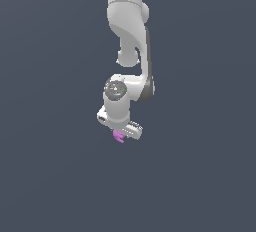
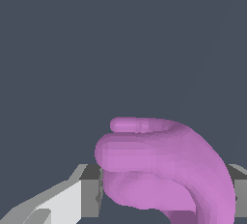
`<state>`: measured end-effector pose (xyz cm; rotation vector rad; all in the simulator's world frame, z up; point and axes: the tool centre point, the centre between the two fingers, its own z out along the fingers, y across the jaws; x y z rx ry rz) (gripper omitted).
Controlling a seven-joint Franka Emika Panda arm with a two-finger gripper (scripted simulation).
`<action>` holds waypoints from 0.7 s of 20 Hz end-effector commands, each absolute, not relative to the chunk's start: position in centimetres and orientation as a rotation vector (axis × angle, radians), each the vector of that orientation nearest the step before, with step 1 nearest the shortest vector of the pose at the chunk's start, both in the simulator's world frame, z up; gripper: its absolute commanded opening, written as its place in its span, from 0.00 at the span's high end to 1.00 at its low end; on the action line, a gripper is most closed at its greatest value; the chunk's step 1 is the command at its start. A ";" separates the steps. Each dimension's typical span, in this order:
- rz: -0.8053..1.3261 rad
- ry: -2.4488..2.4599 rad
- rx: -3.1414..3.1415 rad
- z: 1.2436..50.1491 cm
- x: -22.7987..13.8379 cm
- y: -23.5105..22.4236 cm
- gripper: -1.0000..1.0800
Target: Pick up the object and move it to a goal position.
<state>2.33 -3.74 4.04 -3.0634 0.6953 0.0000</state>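
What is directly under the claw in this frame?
The magenta object pokes out beneath the claw; in the wrist view it fills the space between the grey fingers. Below it only plain dark surface shows. The contact faces are covered by the object.

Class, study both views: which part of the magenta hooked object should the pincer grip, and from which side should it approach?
Probably the thick curved body of the object, not its thin prongs. Come from above, one finger on each flank: the wrist view shows the bulky middle filling the gap between the fingers, giving the broadest contact. In the exterior view the pincer already sits directly over it.
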 end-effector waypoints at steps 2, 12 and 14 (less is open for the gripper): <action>0.000 0.695 -3.063 4.1 2.3 -3.8 1.00; 0.000 0.696 -3.063 7.4 1.2 -3.9 1.00; 0.000 0.696 -3.063 8.7 0.7 -4.0 1.00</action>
